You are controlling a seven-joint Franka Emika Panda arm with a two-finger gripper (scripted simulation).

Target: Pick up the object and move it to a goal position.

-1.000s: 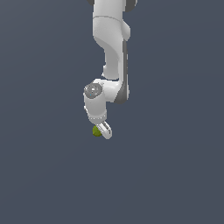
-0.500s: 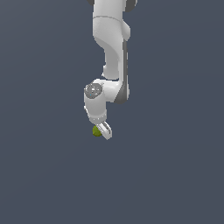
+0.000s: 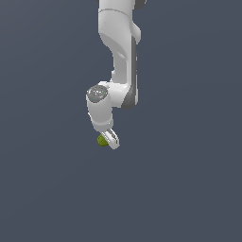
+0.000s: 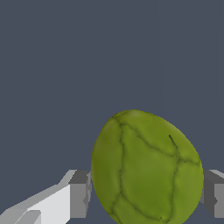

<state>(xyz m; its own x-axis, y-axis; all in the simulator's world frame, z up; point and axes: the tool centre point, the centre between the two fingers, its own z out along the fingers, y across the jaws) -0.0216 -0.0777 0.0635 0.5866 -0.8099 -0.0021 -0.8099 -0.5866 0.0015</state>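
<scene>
Exterior view: arm (image 3: 120,56) with object held in claw.
White, smooth-shelled arm hangs over a plain grey surface; its claw (image 3: 108,140) is clamped on the object (image 4: 146,168), grey pads touching both sides. Judged status: pickup done, transfer to goal outstanding; no goal marker visible. Object is egg-like, mottled olive-green, creased with dark veins.

Matt, veined olive object (image 4: 146,168); smooth white-and-grey plastic-looking end effector (image 4: 146,192).

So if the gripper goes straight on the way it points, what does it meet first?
Nothing new, it seems: the green object already sits between the fingers; beyond is plain grey ground, depth unclear.
</scene>
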